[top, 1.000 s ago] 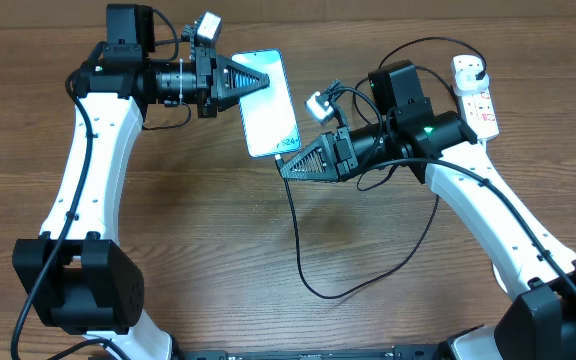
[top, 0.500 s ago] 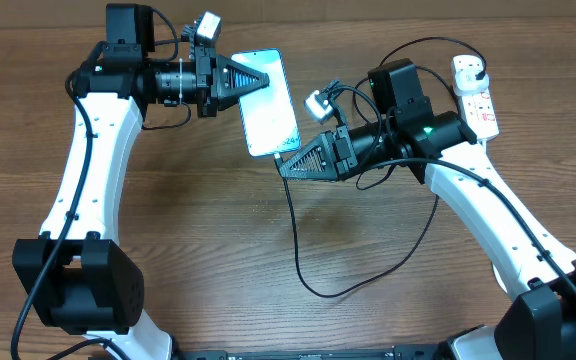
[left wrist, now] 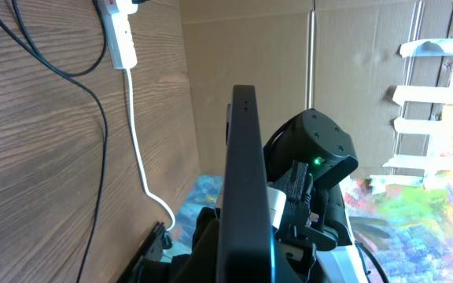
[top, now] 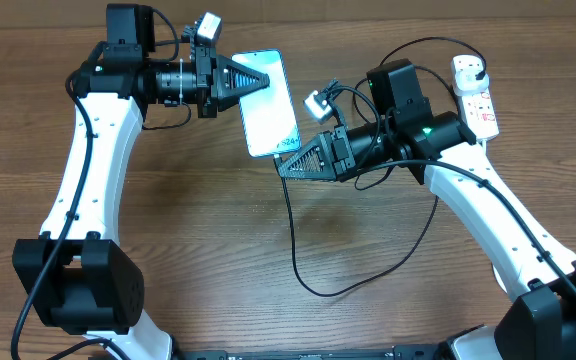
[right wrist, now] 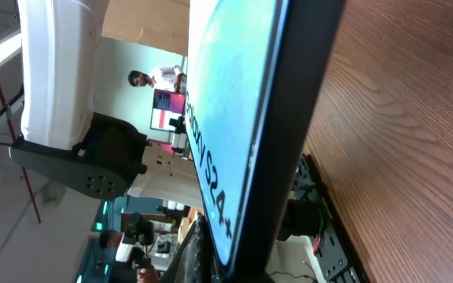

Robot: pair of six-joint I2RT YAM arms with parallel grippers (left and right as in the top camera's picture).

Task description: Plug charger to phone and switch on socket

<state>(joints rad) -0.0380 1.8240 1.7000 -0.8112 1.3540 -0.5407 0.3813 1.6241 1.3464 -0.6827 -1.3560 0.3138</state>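
Note:
My left gripper [top: 260, 80] is shut on the left long edge of the phone [top: 270, 110], near its top, whose light blue screen faces up above the table. In the left wrist view the phone [left wrist: 246, 173] shows edge-on. My right gripper [top: 284, 168] is at the phone's bottom edge, shut on the tip of the charger [top: 298, 250]. The thin black cable loops down over the table and back up to the right. The phone [right wrist: 234, 102] is in the middle of the right wrist view and the connector tip is hidden there. The white socket [top: 475, 95] lies at the far right with a plug in it.
The socket [left wrist: 121, 35] and its thick white lead [left wrist: 136, 134] show in the left wrist view, next to a cardboard wall. The brown wooden table [top: 198, 240] lies under both arms. The charger cable loop lies at the centre front.

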